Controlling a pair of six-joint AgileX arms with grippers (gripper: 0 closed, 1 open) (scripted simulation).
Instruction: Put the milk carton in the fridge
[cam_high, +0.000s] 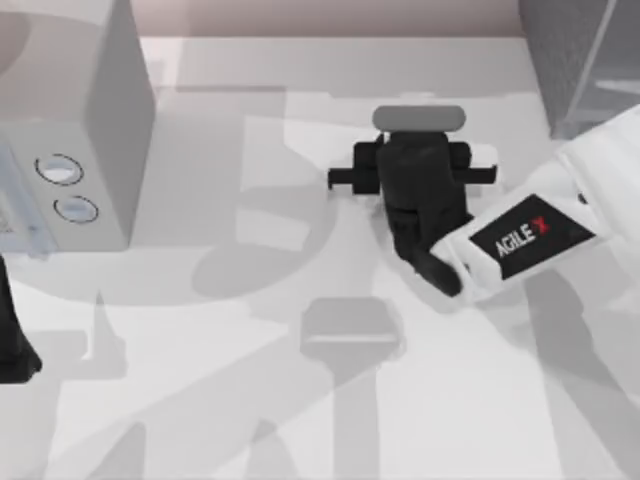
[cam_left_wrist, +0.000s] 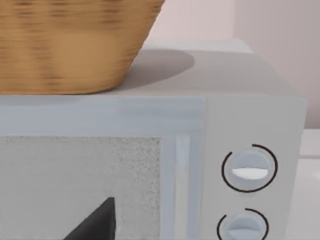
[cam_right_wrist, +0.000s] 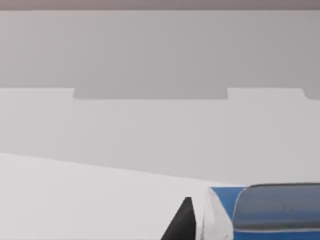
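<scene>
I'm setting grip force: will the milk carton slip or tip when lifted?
The milk carton looks boxy and flat-sided, so it probably grips squarely. Its glossy faces may be slippery. It seems small beside the right gripper over it, so likely light, though apt to tip if nudged.

I see a small milk carton (cam_right_wrist: 225, 207) with a blue top and a white side. My light grey box with two round white dials (cam_high: 85, 130) has a speckled grey door, and a tan woven basket (cam_left_wrist: 70, 45) has darker brown stripes. The big dark grey speckled fridge (cam_high: 580, 60) has pale grey edges.
</scene>
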